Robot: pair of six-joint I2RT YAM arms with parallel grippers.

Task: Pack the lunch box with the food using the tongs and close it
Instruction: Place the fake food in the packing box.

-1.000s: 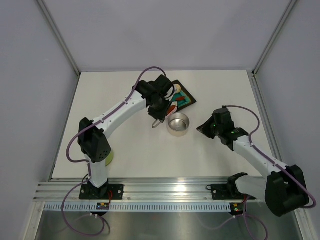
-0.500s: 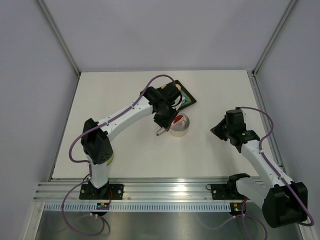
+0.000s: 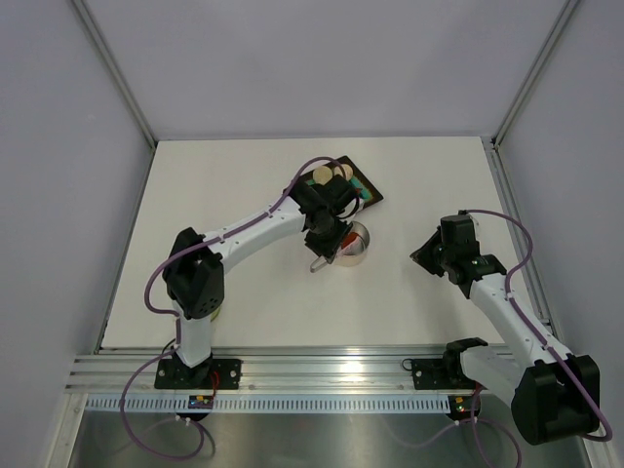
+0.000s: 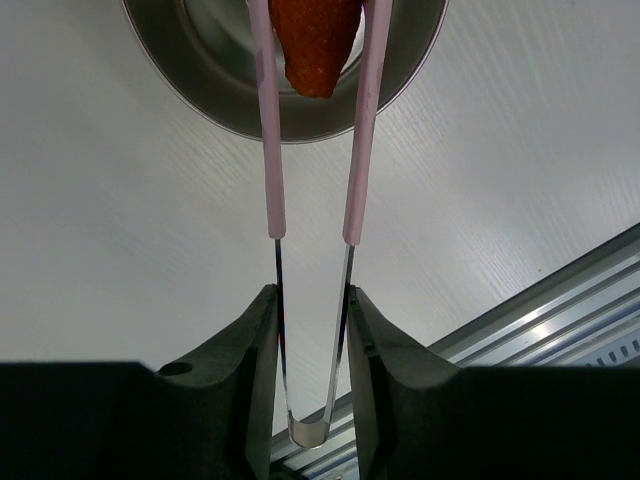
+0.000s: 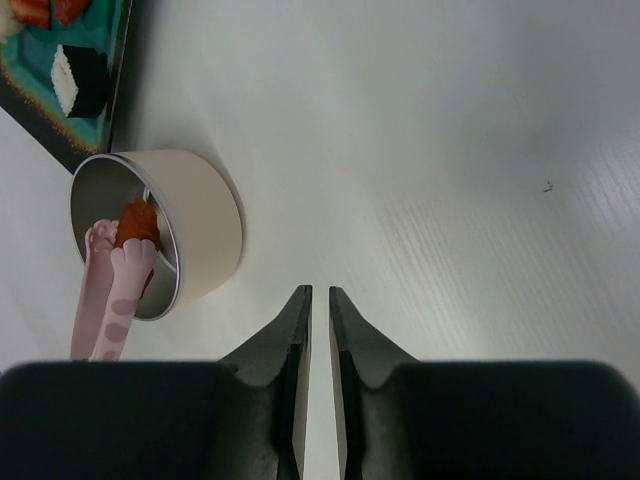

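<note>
Our left gripper (image 4: pixel 312 292) is squeezed shut on the tongs (image 4: pixel 358 130). One black finger presses on each thin metal leg, close to the bent end. The two pink tips of the tongs pinch a red piece (image 4: pixel 315 45) of food between them. From the left wrist we see the red piece hanging over the open mouth of the tin (image 4: pixel 190 85), inside its round shiny rim. We cannot tell if the piece touches the bottom. From above, the tin sits on the white table (image 5: pixel 480 150), near the middle, just beside the near corner of the tray (image 3: pixel 372 198). The left arm reaches over the table toward the tin, and the bent end of the tongs points back at us. The tray is teal with a dark rim, and more food lies on it. We see beige balls (image 3: pixel 331 175) at its far side, a white block (image 5: pixel 78 78) with a dark band, and more red bits (image 5: pixel 40 10). Our right gripper (image 5: pixel 319 295) is well apart from the tin, off to the right, over bare table. Its two fingers stand almost together with only a thin gap between them. Nothing is in that gap, so it holds nothing.
</note>
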